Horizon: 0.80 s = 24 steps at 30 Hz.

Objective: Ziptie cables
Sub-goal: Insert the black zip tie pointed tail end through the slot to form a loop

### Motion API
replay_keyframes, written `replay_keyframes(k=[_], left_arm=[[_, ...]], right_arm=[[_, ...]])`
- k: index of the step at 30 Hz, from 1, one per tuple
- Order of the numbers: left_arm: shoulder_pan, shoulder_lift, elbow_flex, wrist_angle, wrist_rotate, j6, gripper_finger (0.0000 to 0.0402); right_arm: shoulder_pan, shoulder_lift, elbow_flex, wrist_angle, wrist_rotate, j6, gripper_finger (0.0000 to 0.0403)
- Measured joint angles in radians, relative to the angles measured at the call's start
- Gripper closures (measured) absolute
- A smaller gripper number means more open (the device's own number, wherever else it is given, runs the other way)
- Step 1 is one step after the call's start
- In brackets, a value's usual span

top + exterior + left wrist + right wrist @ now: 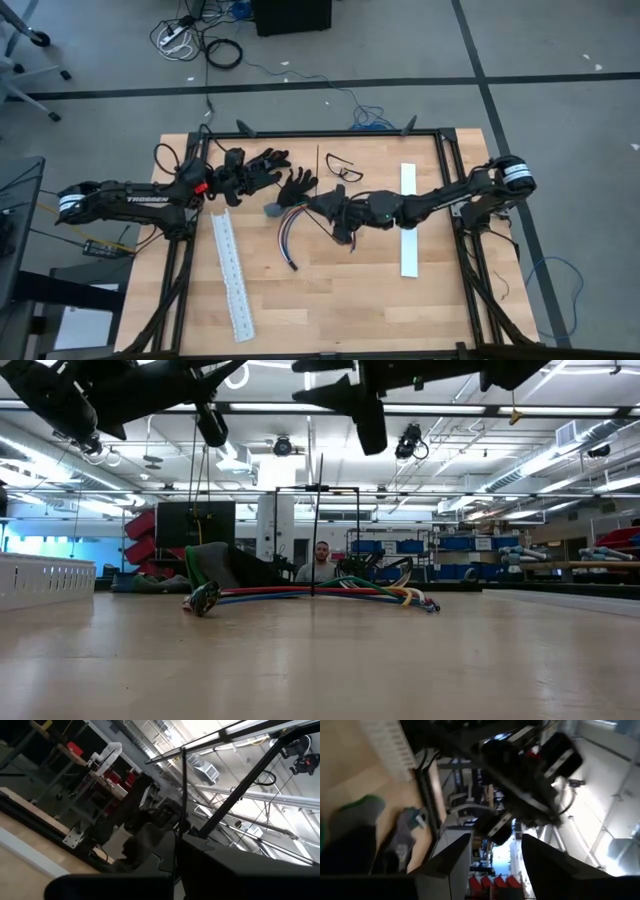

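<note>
The cables point(290, 228) lie near the middle of the wooden table point(330, 300), a loose bundle of thin coloured wires curving from a grey clump at their far end toward the near side; in the low view they point(320, 594) stretch flat across the tabletop, red, green, yellow and blue strands side by side. Going from the left in the high view: the left arm reaches in from the table's left edge, and the left gripper point(262, 172) hangs above the far-left part of the table, apart from the bundle, its fingers pressed together with a thin black zip tie between them. Just nearer than that arm, a long white slotted strip point(230, 275) lies at a slight slant on the wood, well to the left of the wires. A pair of glasses with thin dark frames rests on the far side of the table between the two arms. The right gripper point(318, 203) is held over the table just to the right of the bundle's far end, its jaws standing partly apart; the right wrist view shows a clear gap between its fingers point(452, 862) and no wire in it. Farther right, a second white strip point(409, 220) lies straight, partly under the right arm.
</note>
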Motion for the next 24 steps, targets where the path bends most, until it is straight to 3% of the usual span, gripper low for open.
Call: replay_keyframes(k=[16, 24], left_arm=[[0.0, 0.002, 0.0, -0.014, 0.006, 0.006, 0.0401], [0.0, 0.002, 0.0, -0.055, 0.008, 0.03, 0.0401]], right_arm=[[0.082, -0.002, 0.0, 0.0, 0.01, -0.029, 0.0246], [0.084, -0.002, 0.0, 0.0, -0.088, 0.049, 0.0246]])
